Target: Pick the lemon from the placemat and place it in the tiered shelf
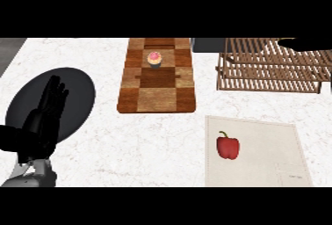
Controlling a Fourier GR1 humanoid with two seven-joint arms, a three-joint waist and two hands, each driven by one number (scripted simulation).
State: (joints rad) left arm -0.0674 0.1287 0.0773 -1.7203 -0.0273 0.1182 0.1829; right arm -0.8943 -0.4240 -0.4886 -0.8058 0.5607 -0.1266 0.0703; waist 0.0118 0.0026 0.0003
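No lemon shows anywhere in the head view. The beige placemat [259, 132] lies at the lower right and bears a red bell pepper [228, 147]. The wooden slatted tiered shelf [272, 72] stands at the upper right. A black shape [301, 43], apparently my right hand, reaches in over the shelf's far right corner; whether it holds anything is hidden. My left hand [44, 116] rests at the left with its fingers straight and pointing up, holding nothing.
A dark oval plate [79, 90] lies under and behind my left hand. A brown checkered mat [157, 90] runs up the middle with a pink cupcake [154, 58] on it. A dark box [207, 44] sits left of the shelf.
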